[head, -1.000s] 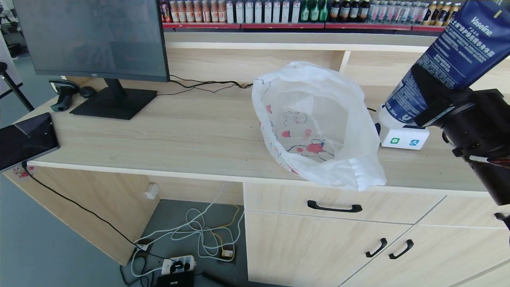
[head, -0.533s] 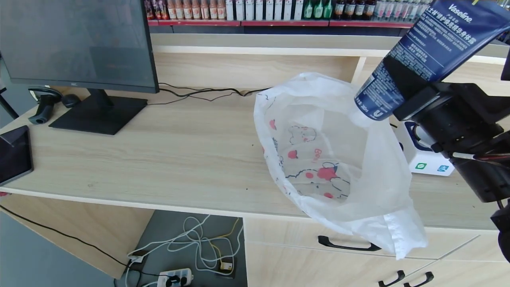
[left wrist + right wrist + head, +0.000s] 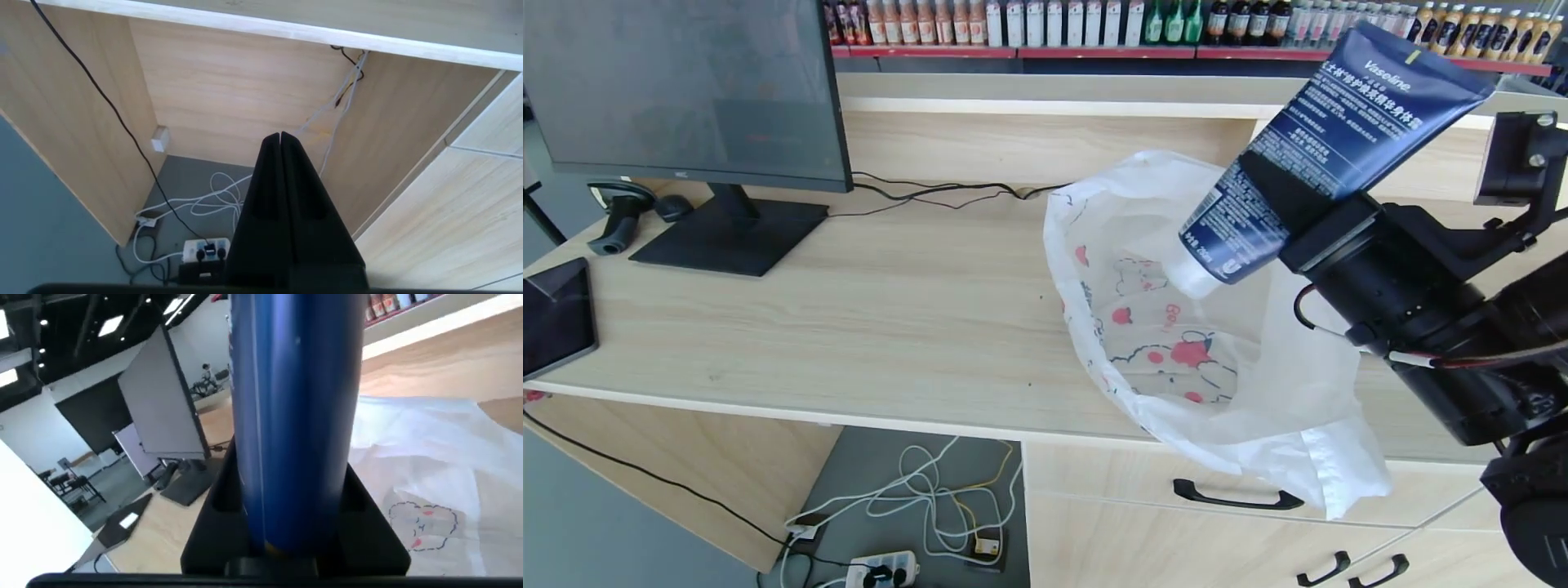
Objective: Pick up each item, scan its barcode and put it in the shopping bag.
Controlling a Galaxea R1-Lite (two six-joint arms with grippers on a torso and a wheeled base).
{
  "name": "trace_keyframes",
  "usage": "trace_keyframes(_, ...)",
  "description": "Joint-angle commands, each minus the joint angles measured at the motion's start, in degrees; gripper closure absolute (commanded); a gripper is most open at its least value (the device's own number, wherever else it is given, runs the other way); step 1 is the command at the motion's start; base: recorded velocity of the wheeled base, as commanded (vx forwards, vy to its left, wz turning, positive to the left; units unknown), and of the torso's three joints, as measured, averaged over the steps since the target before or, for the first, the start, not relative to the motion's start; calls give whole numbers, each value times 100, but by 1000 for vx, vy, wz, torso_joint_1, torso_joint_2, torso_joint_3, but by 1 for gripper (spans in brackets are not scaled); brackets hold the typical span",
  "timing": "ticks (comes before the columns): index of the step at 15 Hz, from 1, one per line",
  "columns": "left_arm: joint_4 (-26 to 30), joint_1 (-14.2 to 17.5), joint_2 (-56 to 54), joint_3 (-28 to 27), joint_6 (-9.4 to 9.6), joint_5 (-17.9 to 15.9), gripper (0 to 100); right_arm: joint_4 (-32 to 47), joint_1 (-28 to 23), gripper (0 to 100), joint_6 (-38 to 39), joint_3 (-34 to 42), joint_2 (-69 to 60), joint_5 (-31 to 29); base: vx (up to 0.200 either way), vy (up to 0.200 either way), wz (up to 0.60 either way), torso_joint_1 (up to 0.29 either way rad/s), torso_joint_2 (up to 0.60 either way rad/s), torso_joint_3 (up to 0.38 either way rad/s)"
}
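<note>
A dark blue lotion tube (image 3: pixel 1327 147) with a white cap hangs tilted, cap down, over the open mouth of the white shopping bag (image 3: pixel 1209 343), which has red cartoon prints. My right gripper (image 3: pixel 1319 216) is shut on the tube's middle; in the right wrist view the tube (image 3: pixel 294 408) rises between the fingers with the bag (image 3: pixel 433 498) beyond it. My left gripper (image 3: pixel 281 155) is shut on nothing, held higher than the counter top, out in front of the counter.
A black monitor (image 3: pixel 682 90) stands at the counter's back left, with a handheld scanner (image 3: pixel 613 224) beside it and a tablet (image 3: pixel 556 314) at the left edge. Cables (image 3: pixel 931 189) run behind the bag. Bottle shelves (image 3: pixel 1143 24) line the back. Drawers (image 3: pixel 1233 498) sit under the counter.
The head camera shifted a second ago. My right gripper has carried the tube leftward, from beside the bag to over its opening.
</note>
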Motion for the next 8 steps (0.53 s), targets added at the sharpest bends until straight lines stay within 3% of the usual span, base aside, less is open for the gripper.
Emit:
trace_keyframes(1,0,1,0,1,-1,1,100,-1,3,100,253,2,229,-2,0,0,0,0,0,0)
trace_keyframes(8,0,1,0,1,-1,1,100,-10,12,100,737,301,660,-2,0,0,0,0,0,0)
